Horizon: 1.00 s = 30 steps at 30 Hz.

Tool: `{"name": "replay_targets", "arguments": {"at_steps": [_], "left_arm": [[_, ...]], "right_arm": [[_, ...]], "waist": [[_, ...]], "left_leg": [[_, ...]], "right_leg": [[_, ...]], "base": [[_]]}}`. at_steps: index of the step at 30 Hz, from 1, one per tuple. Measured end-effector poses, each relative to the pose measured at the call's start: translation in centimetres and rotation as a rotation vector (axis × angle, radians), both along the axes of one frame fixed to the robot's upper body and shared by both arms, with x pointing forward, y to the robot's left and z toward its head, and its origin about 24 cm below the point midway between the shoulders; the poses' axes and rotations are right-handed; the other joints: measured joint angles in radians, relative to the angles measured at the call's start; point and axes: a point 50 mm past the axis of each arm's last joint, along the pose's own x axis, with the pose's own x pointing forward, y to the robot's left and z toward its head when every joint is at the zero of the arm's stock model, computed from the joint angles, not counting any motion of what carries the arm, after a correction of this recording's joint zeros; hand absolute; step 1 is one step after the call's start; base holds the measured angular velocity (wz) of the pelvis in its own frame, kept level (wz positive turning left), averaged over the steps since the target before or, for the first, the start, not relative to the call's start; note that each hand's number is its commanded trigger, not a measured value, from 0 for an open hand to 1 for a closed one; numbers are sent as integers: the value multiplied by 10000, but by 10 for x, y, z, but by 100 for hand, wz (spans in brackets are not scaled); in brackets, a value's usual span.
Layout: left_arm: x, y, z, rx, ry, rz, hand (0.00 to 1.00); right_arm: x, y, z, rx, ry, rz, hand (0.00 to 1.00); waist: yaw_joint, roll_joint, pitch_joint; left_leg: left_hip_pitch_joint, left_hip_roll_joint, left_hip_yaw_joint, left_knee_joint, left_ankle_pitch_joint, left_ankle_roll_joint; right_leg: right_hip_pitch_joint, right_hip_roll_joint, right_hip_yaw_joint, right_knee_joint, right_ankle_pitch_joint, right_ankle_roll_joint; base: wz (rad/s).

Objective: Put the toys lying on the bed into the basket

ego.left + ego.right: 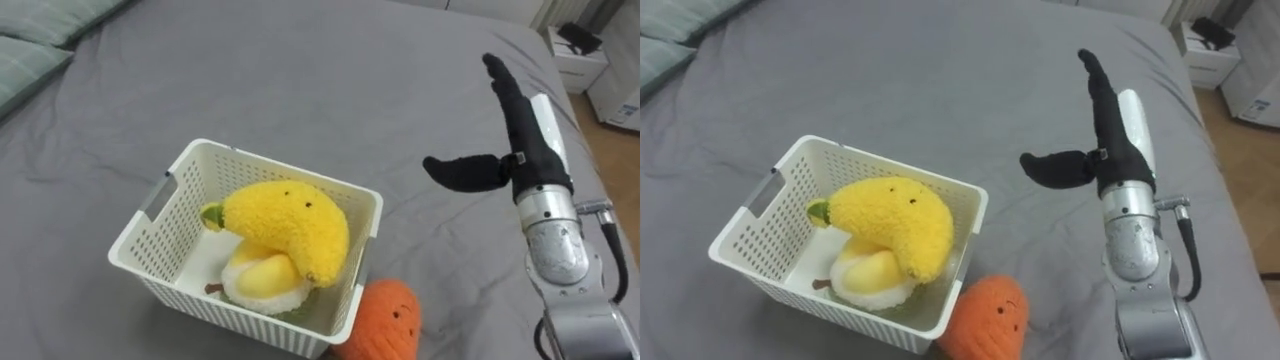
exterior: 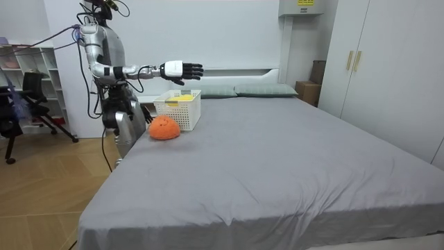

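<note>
A white slatted basket [image 1: 172, 202] [image 1: 770, 190] [image 2: 182, 110] stands on the grey bed [image 1: 330, 90]. A yellow banana plush [image 1: 287, 227] [image 1: 892, 223] lies in it on top of a pale yellow and white plush [image 1: 262, 280]. An orange plush toy [image 1: 385, 323] [image 1: 985, 318] [image 2: 164, 128] rests on the bed against the basket's near right corner. My right hand [image 1: 515, 125] [image 1: 1106, 130] [image 2: 182, 70] hangs open in the air to the right of the basket, fingers straight and thumb spread, holding nothing.
Pale green pillows [image 1: 30, 50] lie at the bed's head on the left. A white nightstand [image 1: 572, 55] stands past the bed's far right edge. In the room view I stand at the bedside near the basket, with white wardrobes [image 2: 374, 62] along the opposite wall.
</note>
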Motion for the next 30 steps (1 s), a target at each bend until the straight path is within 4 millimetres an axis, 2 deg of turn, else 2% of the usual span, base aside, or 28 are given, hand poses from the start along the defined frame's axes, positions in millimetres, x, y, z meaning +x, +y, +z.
{"name": "replay_targets", "arguments": {"at_steps": [3,7,12,13,20,26,28,30], "left_arm": [[0,0,0,-81,-13,25,0],[-2,-1,-1,-126,78,30,0],[-3,-1,-1,-83,97,-30,0],[-3,-2,-1,-82,137,-165,0],[6,-6,-1,-251,-58,-261,0],[13,-6,0,-259,-189,-307,0],[16,-7,-1,-275,-175,-317,0],[19,-7,-1,-283,-191,-332,0]], "right_arm": [[-2,-3,-7,-20,246,-217,0],[-13,-11,-38,-90,1410,-688,0],[-31,-12,-58,-195,2272,-723,0],[-32,-12,-61,-199,2384,-733,0],[-40,-2,-88,-282,3620,-152,0],[-42,4,-92,-728,3864,250,0],[-41,5,-92,-916,3911,426,0],[-42,7,-93,-1062,4015,626,0]], "waist": [[-89,57,0],[-89,109,-24],[-88,373,-36],[-105,405,-64],[-76,320,-74],[-94,331,-55],[-84,344,-13],[-84,339,-13]], "left_leg": [[37,-2,85,21,-1,4],[129,-10,101,-1,-15,19],[83,-5,79,-9,-22,23],[3,-5,74,7,-20,21],[-253,-9,142,13,-10,15],[-685,-6,100,34,-8,18],[-759,-6,95,35,-8,18],[-885,-6,94,38,-8,18]], "right_leg": [[-10,6,97,-28,-1,0],[19,4,134,-28,-1,1],[-63,3,149,-22,-3,4],[-146,2,152,-18,-3,4],[-405,2,178,-23,-5,3],[-820,0,179,13,3,-4],[-888,0,174,10,3,-4],[-1022,-1,169,16,3,-4]], "base": [[-8],[-2],[0],[0],[-1],[0],[0],[0]]}}
